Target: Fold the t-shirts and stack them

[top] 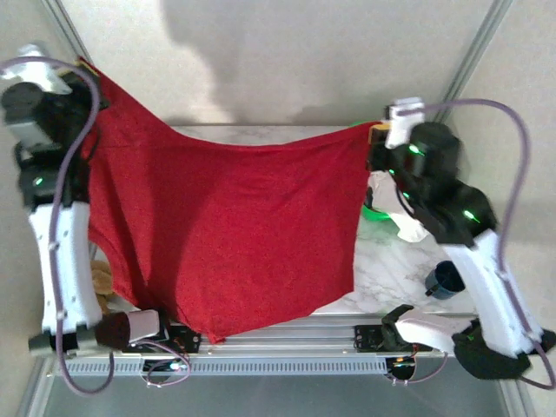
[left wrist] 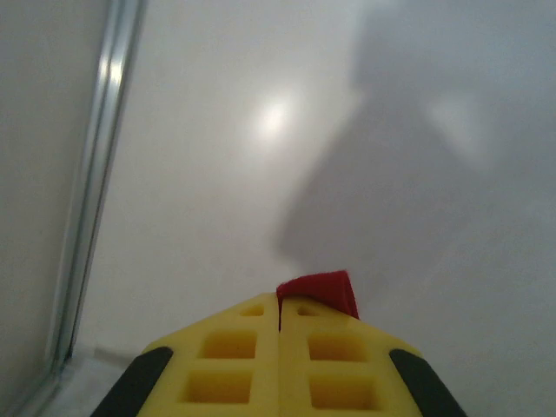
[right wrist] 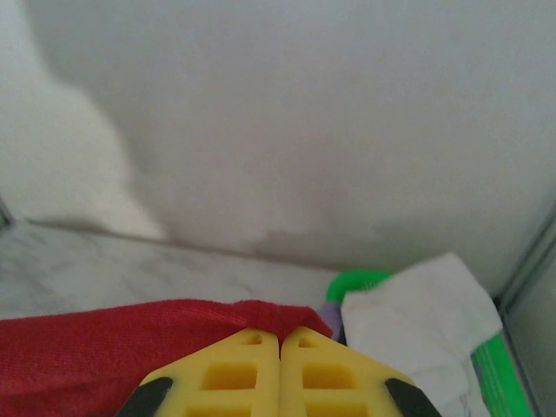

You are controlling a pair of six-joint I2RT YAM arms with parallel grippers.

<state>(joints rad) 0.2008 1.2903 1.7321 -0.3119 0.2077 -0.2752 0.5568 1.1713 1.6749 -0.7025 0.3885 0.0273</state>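
My left gripper [left wrist: 278, 301] is clamped tight on one top corner of the red t-shirt [top: 234, 234], with a scrap of cloth poking out past it. My right gripper [right wrist: 281, 334] is pinched closed on the opposite corner. Between them the shirt hangs stretched in the air above the marble table [top: 391, 261], its lower edge drooping toward the arm bases. Just beyond the right gripper, the white t-shirt [right wrist: 417, 321] lies in the green basket [right wrist: 369, 280].

Pale wall [top: 287, 52] with metal corner rails behind a marble-patterned table [top: 391, 261].
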